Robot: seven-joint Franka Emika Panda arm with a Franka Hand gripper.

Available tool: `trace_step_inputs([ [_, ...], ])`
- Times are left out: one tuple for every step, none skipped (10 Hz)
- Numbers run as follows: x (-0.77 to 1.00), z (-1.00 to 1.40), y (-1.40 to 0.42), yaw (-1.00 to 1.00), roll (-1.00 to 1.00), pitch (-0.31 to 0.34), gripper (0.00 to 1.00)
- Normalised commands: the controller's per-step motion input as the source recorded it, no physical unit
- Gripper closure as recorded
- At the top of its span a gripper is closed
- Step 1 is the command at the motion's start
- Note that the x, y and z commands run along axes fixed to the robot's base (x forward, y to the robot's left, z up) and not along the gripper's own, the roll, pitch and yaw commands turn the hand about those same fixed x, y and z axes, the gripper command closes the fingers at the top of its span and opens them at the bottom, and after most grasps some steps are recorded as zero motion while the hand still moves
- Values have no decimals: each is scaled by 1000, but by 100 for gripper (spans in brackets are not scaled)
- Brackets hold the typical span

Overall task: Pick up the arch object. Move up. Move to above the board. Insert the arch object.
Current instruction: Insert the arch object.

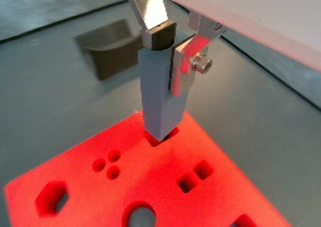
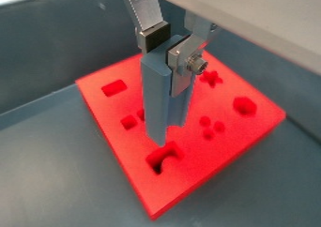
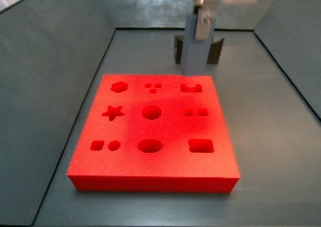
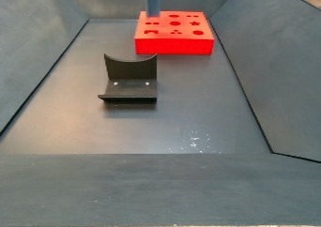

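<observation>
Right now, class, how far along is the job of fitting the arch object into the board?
Done: the pincer is shut on the arch object and has it lifted. In hand: it hangs above the board, lower end near the notched arch recess. Left: the insertion, since the recess looks empty.

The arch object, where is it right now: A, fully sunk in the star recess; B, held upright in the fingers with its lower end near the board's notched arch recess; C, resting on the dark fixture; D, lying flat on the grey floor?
B: the gripper clamps the arch object upright, and its lower end hangs above the board near the notched arch recess, while the fixture stands apart with nothing on it.
</observation>
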Motion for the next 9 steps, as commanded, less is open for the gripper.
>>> trace_step_inputs([
  [0, -460, 86, -920, 0, 70, 100],
  [9, -363, 77, -911, 0, 51, 100],
  [120, -157, 0, -574, 3, 144, 100],
  [160, -74, 0, -83, 0, 76, 100],
  [326, -191, 0, -37, 0, 64, 100],
  [229, -280, 0, 14, 0, 46, 100],
  [111, -351, 0, 297, 24, 43, 100],
  [74, -291, 0, 251, 24, 46, 100],
  [0, -203, 0, 106, 44, 56, 100],
])
